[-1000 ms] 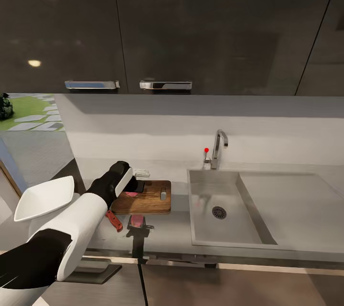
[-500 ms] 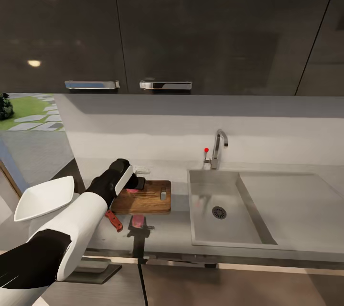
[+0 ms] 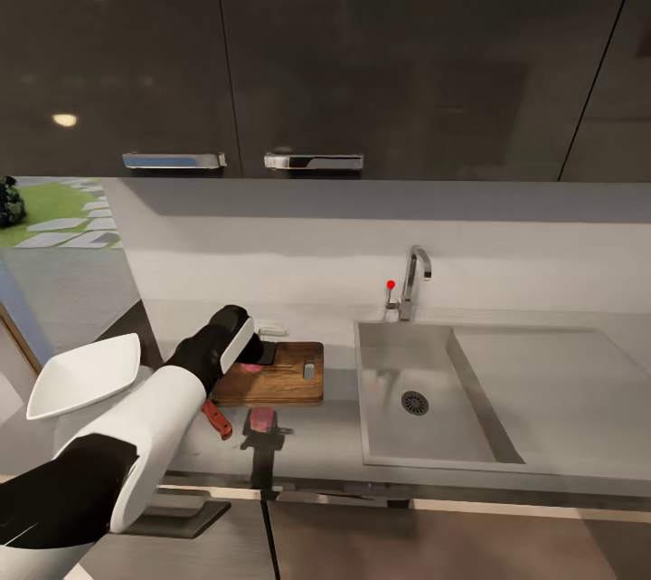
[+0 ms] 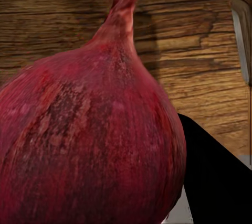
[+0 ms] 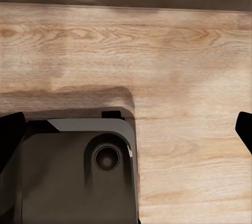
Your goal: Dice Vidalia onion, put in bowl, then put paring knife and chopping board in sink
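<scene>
My left gripper (image 3: 256, 352) is over the left half of the chopping board (image 3: 287, 378), shut on the Vidalia onion (image 3: 250, 368). In the left wrist view the onion (image 4: 89, 140) looks dark red with a pointed tip, and it rests against the board's wood grain (image 4: 199, 72) with a black finger (image 4: 215, 177) beside it. The paring knife (image 3: 217, 420), with its red handle, lies on the countertop (image 3: 334, 435) in front of the board, partly under my forearm. The white square bowl (image 3: 83, 376) stands at the left. The sink (image 3: 389, 444) lies to the right of the board. My right gripper (image 5: 126, 132) is open above a wooden floor.
The curved tap (image 3: 413, 281) with its red-tipped lever (image 3: 391, 285) stands behind the basin, which has a round drain (image 3: 415, 402). Dark wall cabinets (image 3: 316, 55) hang overhead. A pink and dark reflection (image 3: 260, 422) shows on the glossy counter. A dark robot part (image 5: 73, 171) lies under the right gripper.
The left gripper with the onion lifted slightly over the board, then came back down to about the same spot. Nothing else moved.
</scene>
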### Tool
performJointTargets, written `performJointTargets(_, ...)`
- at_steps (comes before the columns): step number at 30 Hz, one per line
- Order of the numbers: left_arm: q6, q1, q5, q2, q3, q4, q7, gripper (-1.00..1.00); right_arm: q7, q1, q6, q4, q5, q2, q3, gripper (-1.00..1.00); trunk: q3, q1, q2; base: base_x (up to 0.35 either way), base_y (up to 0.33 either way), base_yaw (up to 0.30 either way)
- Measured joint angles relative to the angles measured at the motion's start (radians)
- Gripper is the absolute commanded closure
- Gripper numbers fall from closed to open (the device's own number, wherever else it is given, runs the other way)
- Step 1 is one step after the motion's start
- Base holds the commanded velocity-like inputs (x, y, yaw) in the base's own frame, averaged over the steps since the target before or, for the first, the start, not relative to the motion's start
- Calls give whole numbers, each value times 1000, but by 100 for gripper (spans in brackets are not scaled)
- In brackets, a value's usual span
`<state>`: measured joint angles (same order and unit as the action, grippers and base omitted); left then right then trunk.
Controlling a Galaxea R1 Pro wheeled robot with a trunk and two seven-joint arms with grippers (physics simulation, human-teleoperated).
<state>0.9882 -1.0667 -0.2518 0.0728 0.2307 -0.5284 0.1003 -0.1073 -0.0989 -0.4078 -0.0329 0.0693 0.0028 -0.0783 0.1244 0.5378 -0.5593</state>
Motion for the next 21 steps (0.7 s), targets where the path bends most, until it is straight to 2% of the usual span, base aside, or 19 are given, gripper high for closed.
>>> performJointTargets(8,-1,0,1,16,2,21,0,100,-1,0,0,0,0,0,-1,-100,0,0,0,0,0,0)
performJointTargets(21,-1,0,2,20,2,26,0,100,-1,0,0,0,-1,0,-1,-100,0,0,0,0,0,0)
